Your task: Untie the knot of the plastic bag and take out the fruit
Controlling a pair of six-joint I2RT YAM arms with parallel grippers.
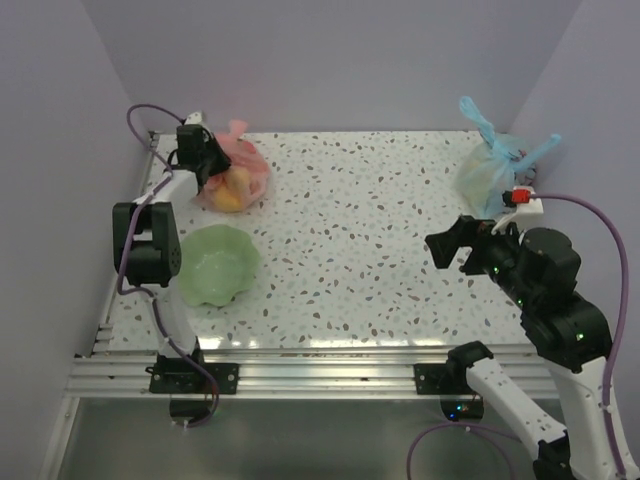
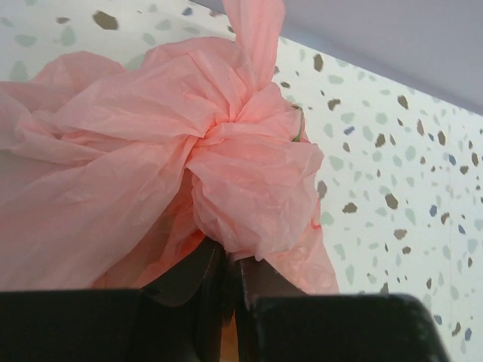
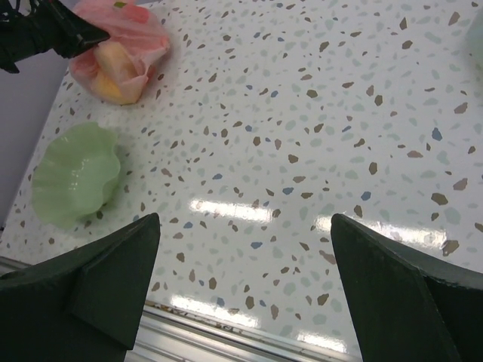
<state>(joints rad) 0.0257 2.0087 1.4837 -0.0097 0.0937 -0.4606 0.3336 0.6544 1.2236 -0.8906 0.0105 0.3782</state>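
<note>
The pink plastic bag (image 1: 240, 178) lies at the table's far left, with yellow and orange fruit (image 1: 232, 193) showing through its thin skin. My left gripper (image 1: 205, 160) is at the bag's left side. In the left wrist view its jaws (image 2: 230, 260) stand nearly together, pinching a lobe of the bunched pink knot (image 2: 253, 188) from below; one ear sticks up behind it. My right gripper (image 1: 455, 245) hovers over the table's right half, far from the bag, and is open (image 3: 245, 222) with nothing in it. From there the bag (image 3: 132, 26) and fruit (image 3: 113, 64) show at top left.
A green wavy-rimmed bowl (image 1: 220, 265) sits near the left arm, in front of the pink bag. A light blue tied bag (image 1: 490, 165) stands at the far right corner. Walls close the table on the left, back and right.
</note>
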